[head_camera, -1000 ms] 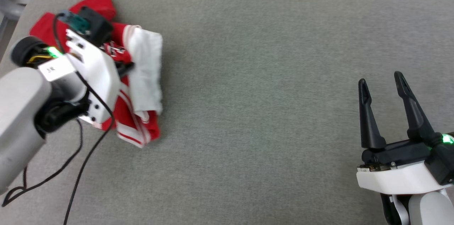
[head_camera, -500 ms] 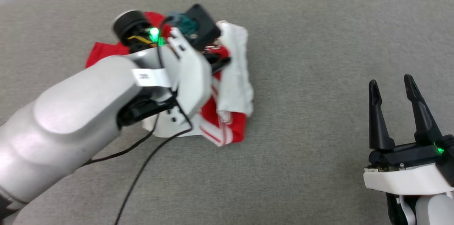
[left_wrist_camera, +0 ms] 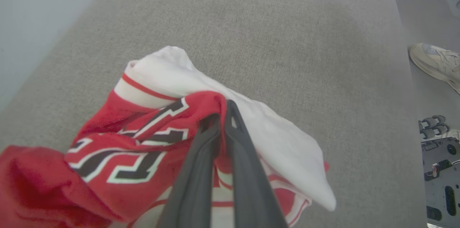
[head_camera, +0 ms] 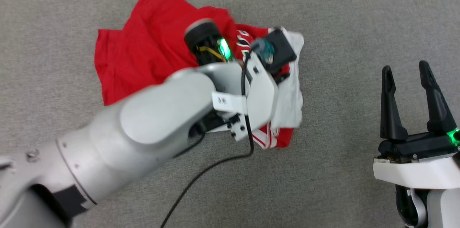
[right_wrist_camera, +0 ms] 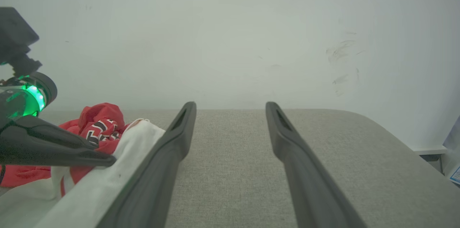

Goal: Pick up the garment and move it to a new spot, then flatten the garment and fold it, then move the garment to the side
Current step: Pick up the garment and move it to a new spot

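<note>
sees the garment (head_camera: 143, 55) heaped on the grey padded surface (head_camera: 341, 23), red body trailing to the left, white sleeve bunched to the right. grips a red fold just beside the black lettering with the left gripper (left_wrist_camera: 222, 113), fingers shut tight on the cloth. holds the right gripper (head_camera: 405, 66) well apart at the far right, fingers spread wide, nothing between them. looks like step one, moving the garment to a new spot. calls next for letting go, then finding an edge on each side to pull the heap flat.
</note>
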Robot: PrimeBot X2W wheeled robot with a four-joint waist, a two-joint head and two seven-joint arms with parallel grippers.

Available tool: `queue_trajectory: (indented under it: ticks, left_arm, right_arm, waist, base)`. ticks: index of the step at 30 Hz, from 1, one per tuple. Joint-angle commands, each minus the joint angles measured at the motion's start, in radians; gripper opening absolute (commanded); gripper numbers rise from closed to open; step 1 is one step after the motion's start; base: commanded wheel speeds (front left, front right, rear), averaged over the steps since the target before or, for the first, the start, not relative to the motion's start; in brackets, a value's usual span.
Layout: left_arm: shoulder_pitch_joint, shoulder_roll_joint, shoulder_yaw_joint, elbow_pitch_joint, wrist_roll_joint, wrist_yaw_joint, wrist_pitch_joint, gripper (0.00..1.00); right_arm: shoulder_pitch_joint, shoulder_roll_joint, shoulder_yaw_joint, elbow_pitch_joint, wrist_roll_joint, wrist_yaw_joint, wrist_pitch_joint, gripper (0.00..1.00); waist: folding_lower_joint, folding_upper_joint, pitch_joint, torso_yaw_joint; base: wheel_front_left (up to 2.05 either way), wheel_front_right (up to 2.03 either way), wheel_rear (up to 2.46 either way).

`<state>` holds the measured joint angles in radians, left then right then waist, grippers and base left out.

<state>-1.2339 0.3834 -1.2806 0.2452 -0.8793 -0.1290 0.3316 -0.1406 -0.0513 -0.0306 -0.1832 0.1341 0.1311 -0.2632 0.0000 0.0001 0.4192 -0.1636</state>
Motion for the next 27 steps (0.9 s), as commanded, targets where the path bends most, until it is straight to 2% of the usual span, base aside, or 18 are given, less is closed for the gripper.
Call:
queue_trajectory:
  ticks: [1, 8, 13, 14, 15, 17, 18, 23, 27]
  left_arm:
    - [0.036, -0.02, 0.001, 0.021, 0.021, 0.0, -0.003, 0.0]
    - [0.146, -0.072, -0.001, 0.104, 0.11, 0.0, 0.019, 0.0]
    - [0.149, -0.086, -0.001, 0.141, 0.14, 0.0, -0.053, 0.0]
    - [0.141, -0.09, -0.001, 0.155, 0.143, 0.0, -0.084, 0.31]
    - [0.133, -0.094, -0.001, 0.167, 0.151, 0.0, -0.121, 1.0]
    - [0.118, -0.101, 0.0, 0.204, 0.155, 0.0, -0.217, 1.0]
    - [0.118, -0.101, 0.0, 0.204, 0.155, 0.0, -0.217, 1.0]
    - [0.134, -0.11, 0.018, 0.292, 0.157, 0.0, -0.434, 1.0]
    - [0.152, -0.09, 0.043, 0.319, 0.164, 0.017, -0.526, 1.0]
  right_arm:
    - [-0.019, 0.002, 0.0, -0.004, 0.006, -0.001, -0.002, 1.0]
    - [-0.036, 0.002, 0.0, -0.001, 0.001, -0.001, -0.002, 1.0]
    - [-0.033, 0.002, -0.006, 0.005, -0.012, -0.001, -0.002, 1.0]
    - [-0.032, 0.002, -0.006, 0.007, -0.014, -0.001, -0.002, 1.0]
    - [-0.03, 0.002, -0.005, 0.009, -0.015, -0.001, -0.002, 1.0]
    - [-0.021, 0.002, -0.003, 0.013, -0.019, -0.001, -0.002, 1.0]
    - [-0.021, 0.002, -0.003, 0.013, -0.019, -0.001, -0.002, 1.0]
    - [0.018, 0.002, -0.009, 0.022, -0.024, -0.001, -0.002, 1.0]
    - [0.047, 0.002, -0.009, 0.029, -0.028, -0.001, -0.002, 1.0]
  waist:
    - [0.0, -0.0001, 0.024, -0.012]
    - [0.0, -0.0001, 0.043, -0.011]
    - [0.0, -0.0001, 0.031, 0.006]
    - [0.0, -0.0001, 0.025, 0.01]
    - [0.0, -0.0001, 0.016, 0.014]
    - [0.0, -0.0001, -0.007, 0.023]
    - [0.0, -0.0001, -0.007, 0.023]
    - [0.0, -0.0001, -0.087, 0.056]
    - [0.0, -0.0001, -0.145, 0.088]
  base:
    - [0.0, 0.0, 0.0]
    - [0.0, 0.0, 0.0]
    - [0.0, 0.0, 0.0]
    - [0.0, 0.0, 0.0]
    - [0.0, 0.0, 0.0]
    - [0.0, 0.0, 0.0]
    - [0.0, 0.0, 0.0]
    - [0.0, 0.0, 0.0]
    - [0.0, 0.0, 0.0]
